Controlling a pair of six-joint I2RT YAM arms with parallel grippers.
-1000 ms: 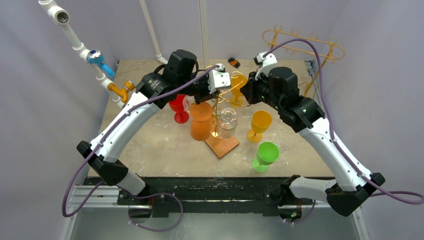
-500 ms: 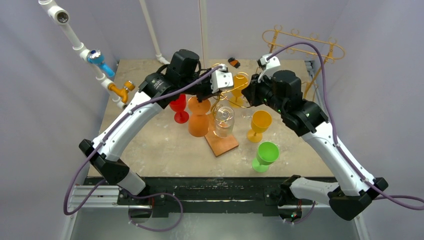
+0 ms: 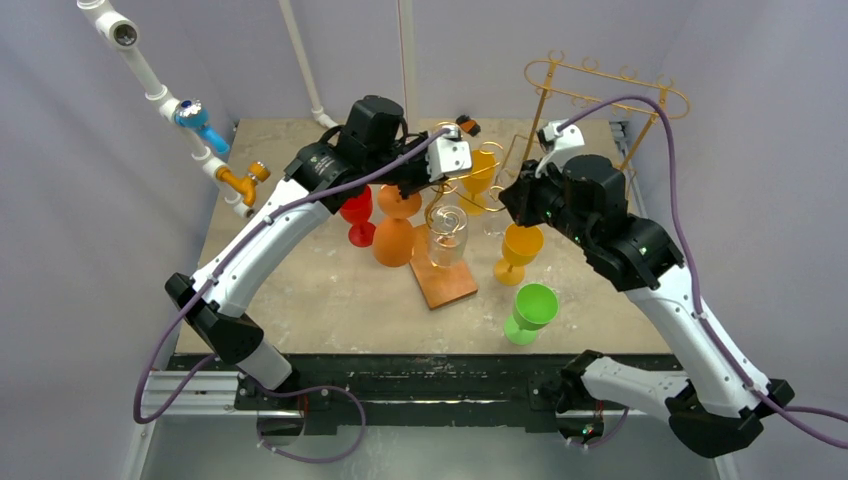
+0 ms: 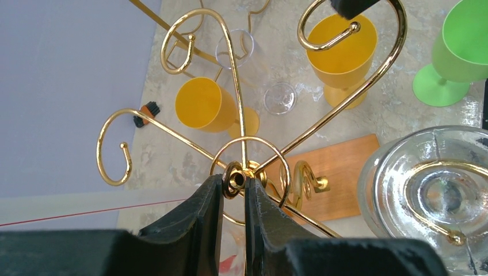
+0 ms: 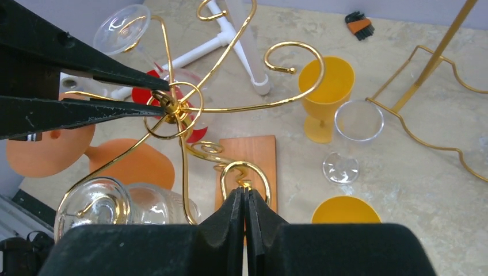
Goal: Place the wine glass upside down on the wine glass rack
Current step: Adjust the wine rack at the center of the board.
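Note:
The wine glass rack point(image 4: 322, 172), gold wire arms on a wooden base point(image 3: 445, 283), stands mid-table. My left gripper point(image 4: 235, 184) is shut on the small ring at the rack's top hub point(image 5: 170, 105). A clear wine glass point(image 4: 437, 195) hangs upside down on one arm, also seen in the top view as the clear wine glass point(image 3: 447, 235). An orange glass point(image 3: 395, 243) hangs inverted beside it. My right gripper point(image 5: 244, 192) is shut, its tips at the end of a low gold loop point(image 5: 246, 169). Whether it pinches the wire is unclear.
On the table stand a red glass point(image 3: 357, 215), two yellow glasses point(image 3: 480, 170) point(image 3: 520, 248), a green glass point(image 3: 530, 310) and another clear glass point(image 5: 358, 121). A second gold rack point(image 3: 600, 90) stands at the back right, white pipework point(image 3: 160, 95) at the left.
My right arm has drawn back to the right, away from the rack's middle. The left arm has shifted the rack slightly toward the back, its hanging glasses moving along.

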